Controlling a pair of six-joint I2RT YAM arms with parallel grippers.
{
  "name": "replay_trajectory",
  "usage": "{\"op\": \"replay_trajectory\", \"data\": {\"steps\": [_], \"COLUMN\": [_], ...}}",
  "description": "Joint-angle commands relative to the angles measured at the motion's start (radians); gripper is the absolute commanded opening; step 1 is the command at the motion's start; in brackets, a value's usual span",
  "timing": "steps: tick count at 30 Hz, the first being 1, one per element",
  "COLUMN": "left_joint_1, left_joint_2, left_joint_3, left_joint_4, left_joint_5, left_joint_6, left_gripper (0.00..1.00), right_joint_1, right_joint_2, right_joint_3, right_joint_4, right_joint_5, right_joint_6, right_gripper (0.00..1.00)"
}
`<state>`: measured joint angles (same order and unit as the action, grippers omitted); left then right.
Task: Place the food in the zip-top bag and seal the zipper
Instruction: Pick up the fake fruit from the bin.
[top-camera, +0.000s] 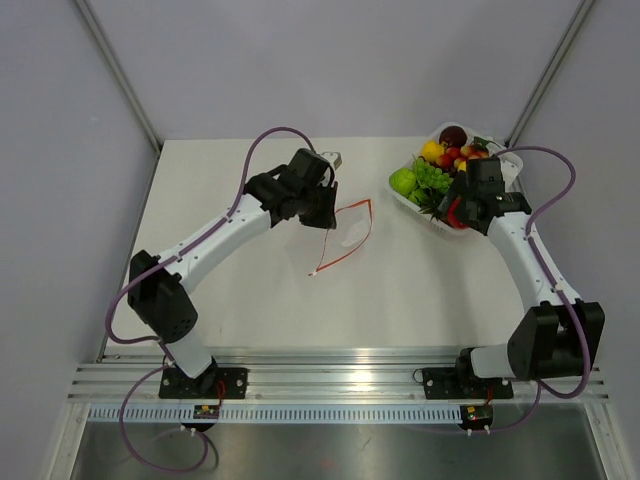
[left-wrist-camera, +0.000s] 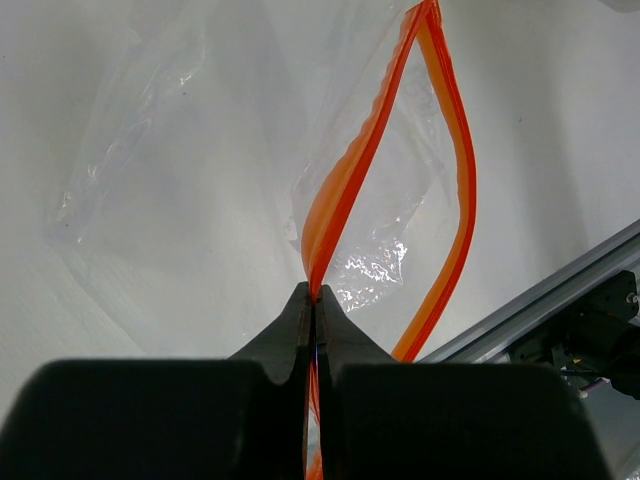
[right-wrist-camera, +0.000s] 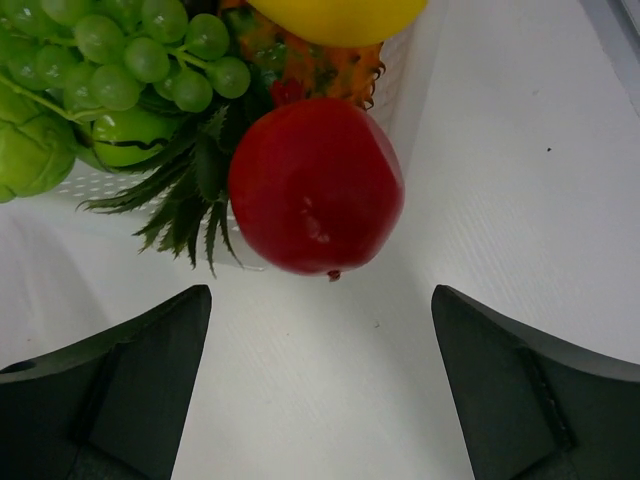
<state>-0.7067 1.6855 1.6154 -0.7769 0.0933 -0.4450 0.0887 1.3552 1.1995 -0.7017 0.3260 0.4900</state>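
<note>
The clear zip-top bag (top-camera: 348, 238) hangs from my left gripper over mid-table with its mouth gaping. Its orange-red zipper (left-wrist-camera: 345, 185) splits into two strips. My left gripper (left-wrist-camera: 313, 292) is shut on one zipper strip between the bag's two corners, also visible from above as the left gripper (top-camera: 325, 207). The food (top-camera: 435, 165) is piled in a white tray (top-camera: 510, 158) at the back right. A glossy red apple (right-wrist-camera: 315, 185) lies at the pile's near edge, beside green grapes (right-wrist-camera: 130, 50) and a yellow fruit (right-wrist-camera: 335, 15). My right gripper (right-wrist-camera: 320, 296) stands open just short of the apple, touching nothing.
A toy pineapple (right-wrist-camera: 310, 65) with dark spiky leaves (right-wrist-camera: 195, 205) sits behind the apple, and a green fruit (right-wrist-camera: 30, 150) lies to its left. An aluminium rail (top-camera: 340, 365) runs along the table's near edge.
</note>
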Motion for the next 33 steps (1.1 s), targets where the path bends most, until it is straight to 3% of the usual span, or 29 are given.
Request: {"op": "replay_trajectory", "data": {"steps": [1,8,12,24,33], "left_joint_1": [-0.008,-0.01,-0.014,-0.02,-0.043], "left_joint_2": [0.013,0.026,0.023,0.029,0.098], "left_joint_3": [0.04,0.044,0.038,0.046,0.135], "left_joint_4": [0.016,0.005,0.005,-0.001,-0.002], "left_joint_5": [0.025,0.029,0.028,0.028,0.072], "left_joint_6": [0.006,0.008,0.005,0.003,-0.011], "left_gripper": [0.0,0.0,0.0,0.0,0.0], "right_joint_1": [-0.052,-0.075,-0.081,-0.113,-0.113], "right_joint_2": [0.038,0.12,0.153,0.081,-0.045], "right_joint_3": [0.0,0.014,0.023,0.0,-0.015], "right_joint_4": [0.077,0.154,0.168,0.157,0.099], "right_joint_5": [-0.057,-0.116,-0.134,-0.163,-0.214], "right_joint_6": [-0.07,-0.148,-0.154,-0.16,-0.16], "right_gripper": [0.99,1.0,0.93,0.5,0.5]}}
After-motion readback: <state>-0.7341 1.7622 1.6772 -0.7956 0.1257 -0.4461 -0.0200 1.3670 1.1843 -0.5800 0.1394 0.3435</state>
